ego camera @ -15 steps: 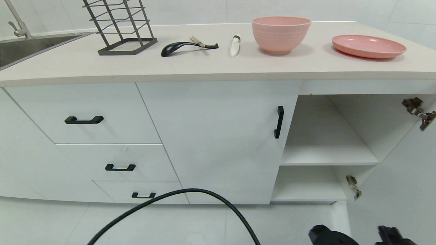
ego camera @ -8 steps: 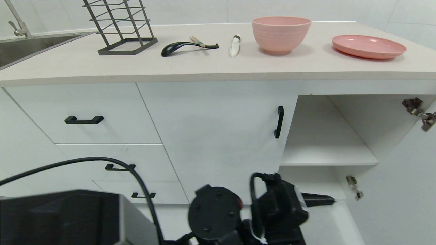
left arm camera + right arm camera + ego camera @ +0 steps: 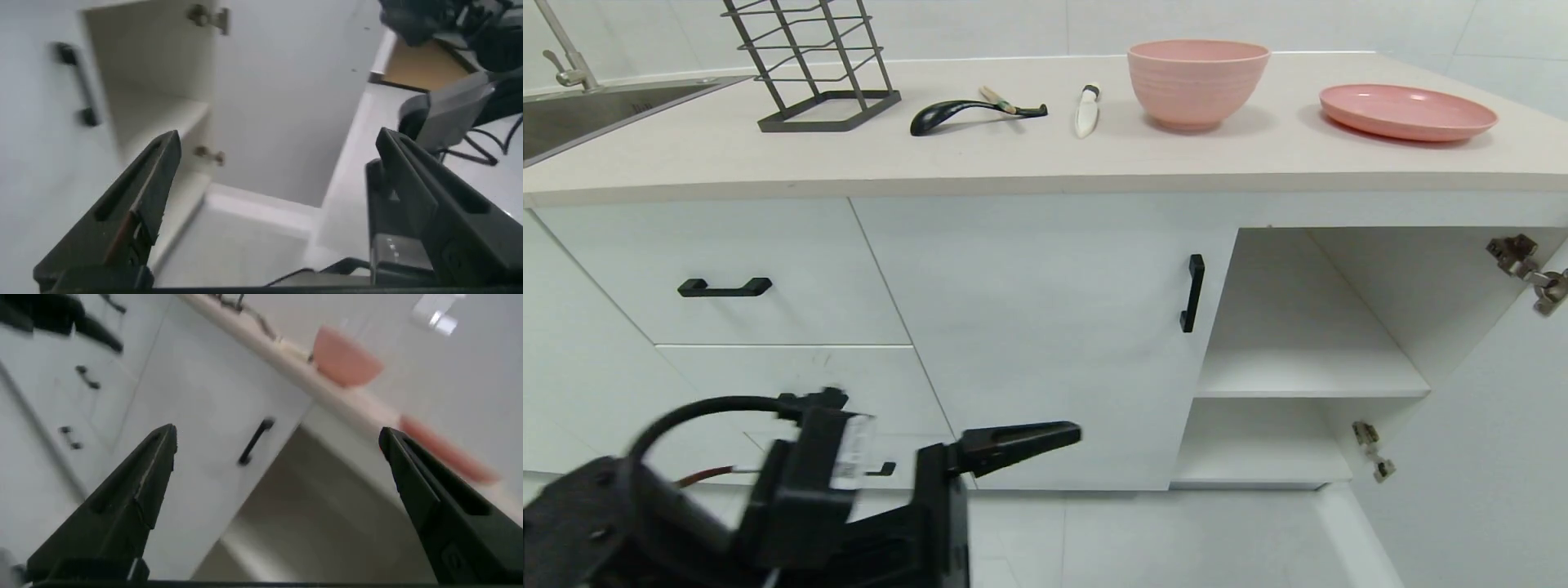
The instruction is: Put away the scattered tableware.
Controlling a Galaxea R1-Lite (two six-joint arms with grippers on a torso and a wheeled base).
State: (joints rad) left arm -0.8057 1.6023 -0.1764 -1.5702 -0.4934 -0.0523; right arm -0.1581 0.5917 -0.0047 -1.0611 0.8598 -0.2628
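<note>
One desk (image 3: 768,155) bears all the tableware, above one open cupboard (image 3: 1307,359) with two shelves. Along it stand one rack (image 3: 817,73), one bowl (image 3: 1197,82) and one plate (image 3: 1407,111) at the right end. One black spoon (image 3: 947,112), chopsticks (image 3: 996,100) touching it and one white utensil (image 3: 1086,110) lie between rack and bowl. The left claw (image 3: 276,143) and the right claw (image 3: 278,437) are both spread apart and hold nothing.

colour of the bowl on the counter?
Pink all over. The bowl shows best in the head view.
</note>
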